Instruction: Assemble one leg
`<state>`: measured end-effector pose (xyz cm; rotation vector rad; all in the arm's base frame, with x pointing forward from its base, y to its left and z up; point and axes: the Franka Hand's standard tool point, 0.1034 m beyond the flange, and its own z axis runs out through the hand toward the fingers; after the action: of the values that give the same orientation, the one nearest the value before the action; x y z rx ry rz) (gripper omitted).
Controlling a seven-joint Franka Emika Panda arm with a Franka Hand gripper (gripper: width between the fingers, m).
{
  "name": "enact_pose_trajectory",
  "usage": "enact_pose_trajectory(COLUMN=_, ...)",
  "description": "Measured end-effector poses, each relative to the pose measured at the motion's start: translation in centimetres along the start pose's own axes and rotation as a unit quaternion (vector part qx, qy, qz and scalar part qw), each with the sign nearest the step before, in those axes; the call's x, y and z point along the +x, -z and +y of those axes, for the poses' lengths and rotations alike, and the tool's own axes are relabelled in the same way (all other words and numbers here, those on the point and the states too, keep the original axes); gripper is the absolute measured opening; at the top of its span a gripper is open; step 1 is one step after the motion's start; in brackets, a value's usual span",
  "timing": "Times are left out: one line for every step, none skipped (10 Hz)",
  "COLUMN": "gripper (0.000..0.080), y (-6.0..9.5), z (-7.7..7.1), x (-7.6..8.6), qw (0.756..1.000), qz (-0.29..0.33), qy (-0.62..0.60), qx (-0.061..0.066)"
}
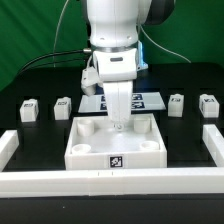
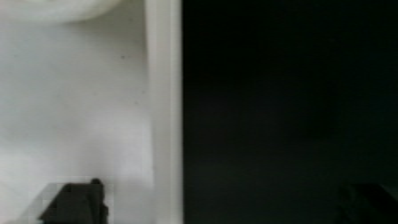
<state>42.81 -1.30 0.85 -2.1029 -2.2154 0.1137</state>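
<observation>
Presently, gripper (image 1: 120,126) poised over tray-like piece (image 1: 92,150), fingers (image 2: 71,203) parted, nothing grasped.
Four legs (image 1: 63,106) are set upright mid-frame on the black table (image 1: 40,128): two at the exterior view's left, two at its right.

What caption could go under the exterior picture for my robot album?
The gripper hangs low over the big white square piece while four little legs wait, two on each side.

White leg (image 1: 63,106), black table (image 1: 40,150)

Tray (image 1: 110,152) sits front and middle, marker board (image 1: 150,99) just behind it. Two legs (image 1: 63,106) on the exterior view's left, two more legs (image 1: 177,103) on its right.
</observation>
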Motion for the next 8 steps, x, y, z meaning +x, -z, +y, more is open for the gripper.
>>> enact_pose_trajectory(gripper=0.0650, y=0.03, z=-0.04, x=-0.01, qw=1.000, qz=0.000, qy=-0.001, qx=0.001)
enact_pose_trajectory(gripper=0.0542, y=0.07, z=-0.04, x=-0.02, qw=1.000, qz=0.000, qy=-0.003, qx=0.001)
enact_pose_trajectory(gripper=0.0542, y=0.02, z=-0.07, x=-0.05, qw=1.000, qz=0.000, qy=-0.003, qx=0.002)
enact_pose_trajectory(gripper=0.0363, y=0.00, z=-0.09, x=-0.08, qw=1.000, qz=0.000, qy=-0.004, qx=0.002)
enact_pose_trajectory(gripper=0.0363, y=-0.01, z=-0.09, x=-0.09, qw=1.000, qz=0.000, qy=-0.004, qx=0.002)
enact_pose_trajectory(gripper=0.0164, y=-0.02, z=-0.10, x=-0.11, qw=1.000, qz=0.000, qy=-0.004, qx=0.002)
enact_pose_trajectory(gripper=0.0069, y=0.09, z=0.07, x=-0.12, qw=1.000, qz=0.000, qy=-0.004, qx=-0.002)
enact_pose_trajectory(gripper=0.0069, y=0.18, z=0.25, x=-0.14, qw=1.000, qz=0.000, qy=-0.004, qx=-0.006)
